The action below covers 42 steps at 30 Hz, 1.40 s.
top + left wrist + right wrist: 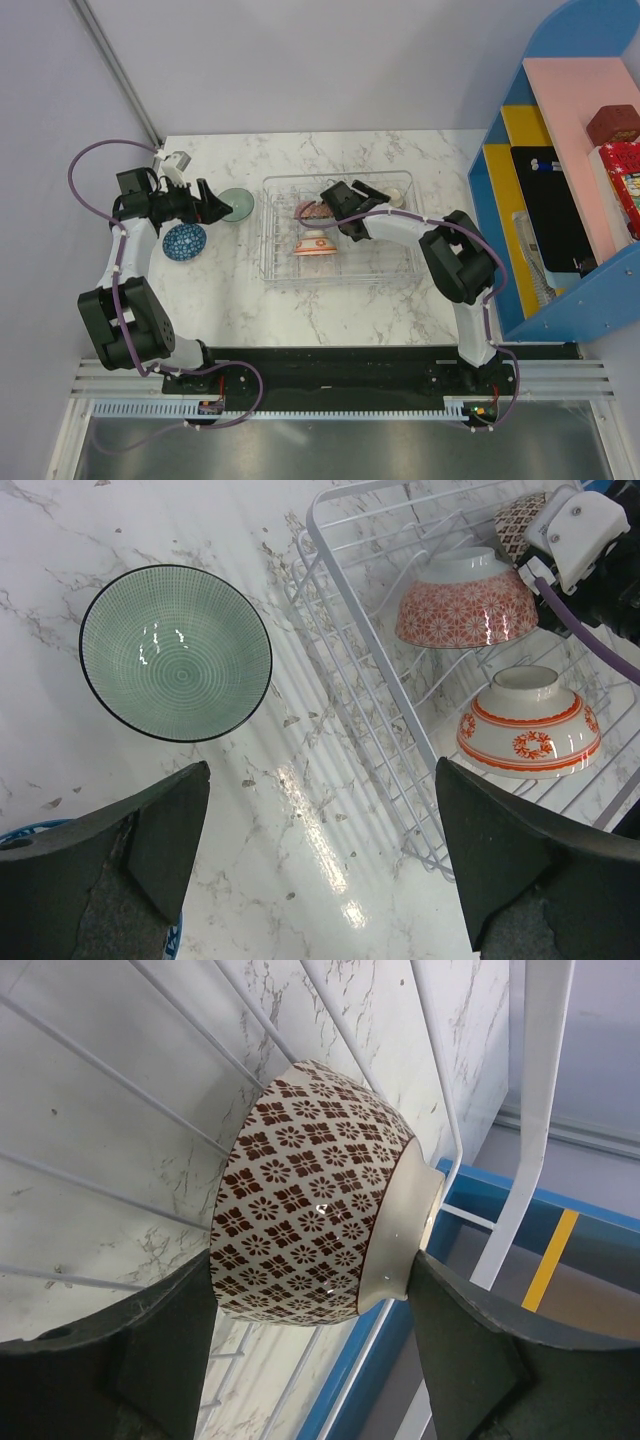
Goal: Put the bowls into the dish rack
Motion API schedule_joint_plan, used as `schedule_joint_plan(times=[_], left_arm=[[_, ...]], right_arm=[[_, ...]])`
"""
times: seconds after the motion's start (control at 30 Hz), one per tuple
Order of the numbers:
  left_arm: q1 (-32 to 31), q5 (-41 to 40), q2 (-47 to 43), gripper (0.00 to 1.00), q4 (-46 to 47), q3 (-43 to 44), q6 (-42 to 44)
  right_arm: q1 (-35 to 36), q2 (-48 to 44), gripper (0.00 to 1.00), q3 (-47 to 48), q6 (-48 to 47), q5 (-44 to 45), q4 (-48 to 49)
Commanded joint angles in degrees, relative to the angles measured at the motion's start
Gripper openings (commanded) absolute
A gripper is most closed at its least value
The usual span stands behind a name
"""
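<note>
Brown bowl (310, 1220) let go by right jaws, arm reaching over dish rack (390, 263).

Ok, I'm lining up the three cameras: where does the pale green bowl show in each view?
Top external: the pale green bowl stands on the table just left of the dish rack.
Left wrist: upper left, upright, with the rack to its right.
Right wrist: not in it.
Shared landmark: the dish rack's white bars, which show in all three views.

The lattice bowl (315, 1195), floral bowl (466, 600) and upturned banded bowl (528, 725) are lying inside the dish rack (385, 262); the green bowl (176, 652) and blue bowl (185, 241) are sitting off its left edge.
</note>
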Motion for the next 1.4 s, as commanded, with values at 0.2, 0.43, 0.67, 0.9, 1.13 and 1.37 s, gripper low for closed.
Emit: schedule_joint_plan(times=[0.2,0.43,0.67,0.9,1.13,1.37], left_arm=[[0.28,2.08,-2.23,1.00,2.14,-0.30,-1.11],[0.28,0.67,-1.36,1.00,0.91,0.92,1.17],[0.11,-1.96,2.60,1.00,0.20,3.47,2.85],[-0.51,-6.88,8.66,1.00,0.55,7.86,4.87],[-5.07,-18.63,16.65,1.00,3.18,12.17,5.92],[-9.29,-26.13,24.21,1.00,4.51,15.95,6.10]], right_arm=[[-0.20,-2.50,0.98,-1.67,0.50,-2.82,-1.58],[-0.20,-8.99,0.98,-0.88,2.97,-9.93,-8.95],[-0.20,-18.14,0.98,-0.70,5.60,-19.24,-16.52],[-0.72,-32.71,0.98,0.18,7.10,-29.60,-21.80],[-8.97,-43.46,0.98,-2.19,8.67,-39.91,-18.29],[-11.97,-48.47,0.98,-4.30,12.72,-36.75,-13.46]])
